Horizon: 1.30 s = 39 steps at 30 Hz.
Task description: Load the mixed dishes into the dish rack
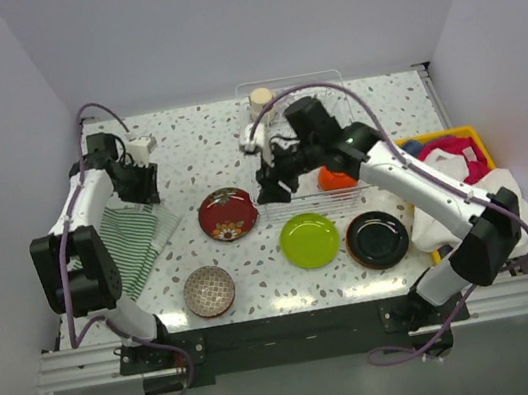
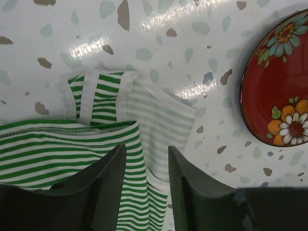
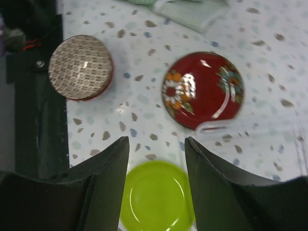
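The dish rack [image 1: 326,86] stands at the back centre, with a beige cup [image 1: 261,100] at its far left and an orange bowl [image 1: 338,178] at its near right. My right gripper [image 1: 271,188] hangs open and empty over the rack's near left corner. In the right wrist view the gripper [image 3: 156,144] is above the lime green plate [image 3: 156,197], with the dark red plate [image 3: 203,90] and the patterned bowl [image 3: 81,67] beyond. My left gripper [image 1: 145,184] is open and empty over the striped cloth [image 2: 110,125]. The black plate [image 1: 377,238] lies at the front right.
The green-white striped cloth [image 1: 135,241] lies at the left. A yellow bin [image 1: 474,134] of coloured cloths stands at the right edge. The red plate [image 1: 227,214], lime plate [image 1: 310,240] and patterned bowl [image 1: 209,291] lie along the front half of the table.
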Tool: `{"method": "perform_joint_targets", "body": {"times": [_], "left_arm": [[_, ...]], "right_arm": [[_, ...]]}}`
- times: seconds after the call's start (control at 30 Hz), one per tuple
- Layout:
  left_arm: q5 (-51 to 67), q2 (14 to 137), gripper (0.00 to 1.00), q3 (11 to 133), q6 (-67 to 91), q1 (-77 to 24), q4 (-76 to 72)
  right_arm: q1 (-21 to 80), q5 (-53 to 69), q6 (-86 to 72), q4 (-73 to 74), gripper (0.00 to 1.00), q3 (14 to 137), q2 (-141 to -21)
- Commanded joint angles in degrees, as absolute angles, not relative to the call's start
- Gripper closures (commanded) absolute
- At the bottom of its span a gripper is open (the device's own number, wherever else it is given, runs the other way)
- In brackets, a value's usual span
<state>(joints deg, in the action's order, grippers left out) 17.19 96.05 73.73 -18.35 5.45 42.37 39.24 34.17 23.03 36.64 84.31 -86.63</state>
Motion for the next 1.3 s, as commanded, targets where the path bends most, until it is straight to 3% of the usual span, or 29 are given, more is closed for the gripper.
{"method": "perform_joint_targets", "body": {"times": [0.0, 0.13, 0.33, 0.87, 1.07, 1.27], "left_arm": [[19.16, 95.19, 0.55, 70.67, -13.03, 6.59, 41.25], [19.95, 91.24, 0.55, 66.63, -8.18, 6.59, 35.16], [15.30, 85.26, 0.55, 63.56, -9.93, 6.68, 33.40], [14.77, 79.98, 0.55, 59.51, -8.35, 6.68, 32.61], [14.94, 78.49, 0.55, 57.48, -8.00, 6.59, 31.73], [15.47, 78.31, 0.55, 57.39, -7.91, 6.59, 31.55]], "right_arm": [[51.22, 31.65, 39.78, 43.94, 0.46, 86.31, -91.40], [61.93, 27.60, 46.84, 43.60, 0.46, 85.08, -94.21], [70.12, 26.10, 50.10, 41.93, 0.46, 85.69, -99.05], [75.50, 26.90, 53.00, 44.30, 0.58, 93.25, -112.06], [75.85, 26.89, 51.77, 45.35, 0.68, 93.78, -113.90], [76.11, 25.40, 50.02, 44.56, 0.69, 94.48, -115.49]]}}
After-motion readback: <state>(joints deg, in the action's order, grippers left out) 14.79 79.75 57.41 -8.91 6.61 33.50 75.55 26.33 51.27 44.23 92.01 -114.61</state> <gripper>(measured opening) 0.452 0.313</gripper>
